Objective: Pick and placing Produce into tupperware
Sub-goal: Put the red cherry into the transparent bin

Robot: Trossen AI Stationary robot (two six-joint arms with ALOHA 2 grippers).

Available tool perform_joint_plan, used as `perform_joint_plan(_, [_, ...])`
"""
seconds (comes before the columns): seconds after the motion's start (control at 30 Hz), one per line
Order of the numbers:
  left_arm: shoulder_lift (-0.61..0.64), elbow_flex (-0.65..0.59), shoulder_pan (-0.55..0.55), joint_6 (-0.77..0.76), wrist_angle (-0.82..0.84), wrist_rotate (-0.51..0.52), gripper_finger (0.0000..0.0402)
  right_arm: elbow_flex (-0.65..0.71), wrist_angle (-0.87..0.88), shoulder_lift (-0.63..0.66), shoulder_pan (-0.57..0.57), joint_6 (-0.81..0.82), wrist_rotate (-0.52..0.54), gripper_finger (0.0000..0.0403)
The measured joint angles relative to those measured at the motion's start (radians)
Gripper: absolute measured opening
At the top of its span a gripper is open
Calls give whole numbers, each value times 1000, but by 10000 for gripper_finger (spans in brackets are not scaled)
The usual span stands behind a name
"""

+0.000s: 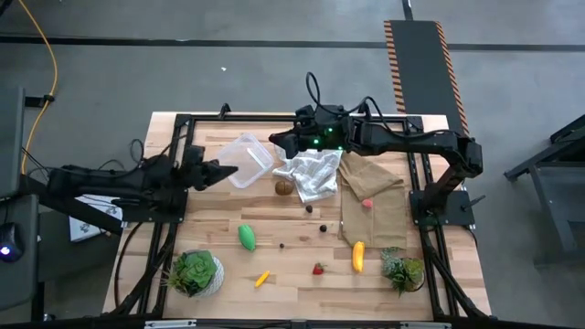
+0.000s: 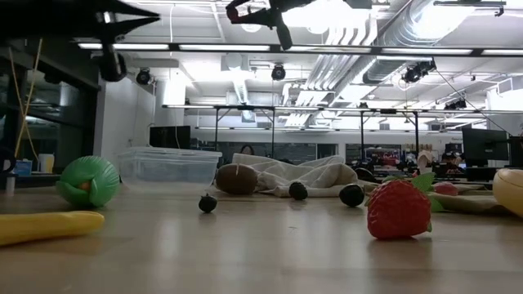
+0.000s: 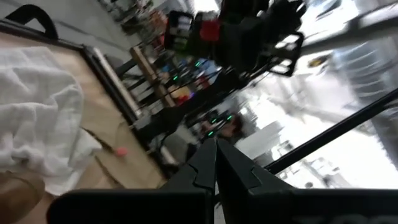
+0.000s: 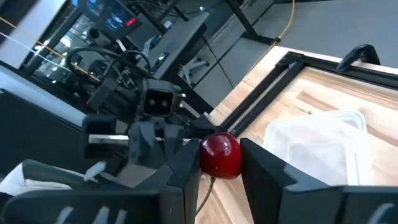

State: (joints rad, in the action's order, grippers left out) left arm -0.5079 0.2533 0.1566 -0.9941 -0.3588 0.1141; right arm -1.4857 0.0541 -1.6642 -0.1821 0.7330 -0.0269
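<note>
Pictured at the far side of the tabletop (image 1: 274, 228): right pincer (image 4: 219, 158) clamped on a small red berry-like ball (image 4: 219, 155), raised above and just beside the clear tupperware (image 1: 249, 160), apparently held out for the left pincer to take. Opposite, left pincer (image 1: 228, 170) held level at the container's other side, fingers pressed together and empty, seemingly about to open to take the red ball. Just below the right pincer, a crumpled white cloth (image 1: 311, 174) with a brown kiwi-like ball (image 1: 284, 188) at its edge; beyond that, a brown cloth (image 1: 370, 196) carrying a small pink piece (image 1: 367, 204). Well nearer the front: green oval (image 1: 247, 237), three tiny dark berries (image 1: 309, 208), red strawberry (image 1: 318, 269), two yellow banana-like pieces (image 1: 357, 256), all still outside the container. Two potted plants (image 1: 195, 271) at the front corners. Pale wooden planks, black frame rails; grey workshop floor around, ceiling ducts and strip lights behind.
</note>
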Motion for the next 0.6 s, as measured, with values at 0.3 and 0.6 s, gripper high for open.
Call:
perform_joint_plan(0.3, [-398,146,1,-30,-200,-81,59,0,-18,0,15,-17,-17,91])
perform_joint_plan(0.6, [-563,219,1,-74,-401,-9,159,0,-29,0,18,-27,-56,91])
